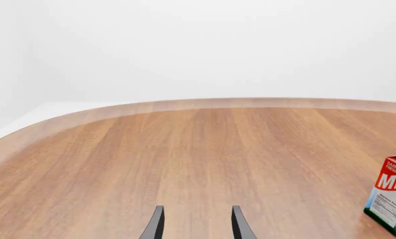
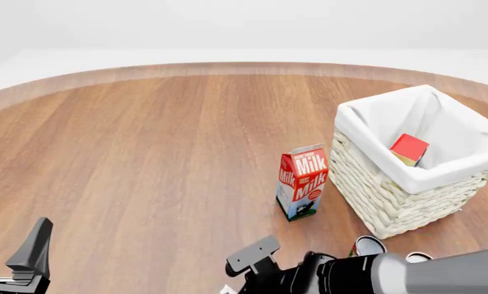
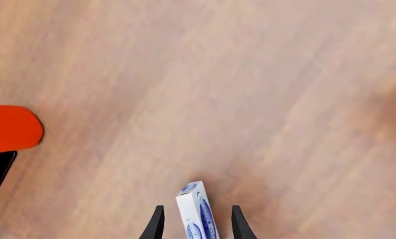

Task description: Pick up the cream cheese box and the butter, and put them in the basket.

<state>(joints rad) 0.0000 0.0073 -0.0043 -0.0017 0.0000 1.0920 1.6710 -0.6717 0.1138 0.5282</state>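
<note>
From my seat at the controls, the right end effector (image 3: 194, 224) had its two dark fingers (image 3: 155, 225) either side of the cream cheese box (image 3: 196, 215), which stood on edge between them just above the wooden table (image 3: 251, 89). The gap looked narrow, but I couldn't honestly tell if the pads were touching the box or just flanking it. An orange-red shape (image 3: 11, 128) with a black bit under it sat off at the edge of that wrist view, no idea what it was. In the front view the right arm (image 2: 391, 274) came in low along the near edge, hiding the box. The butter (image 2: 409, 149) was already lying inside the basket (image 2: 391, 190), tilted against the white cloth lining (image 2: 375, 122). The milk carton (image 2: 302, 182) stood upright just beside the basket's left wall, not touching as far as I could see. The left end effector (image 1: 194, 224) hung over bare table with its fingers spread apart and nothing between them, milk carton off to one side.
</note>
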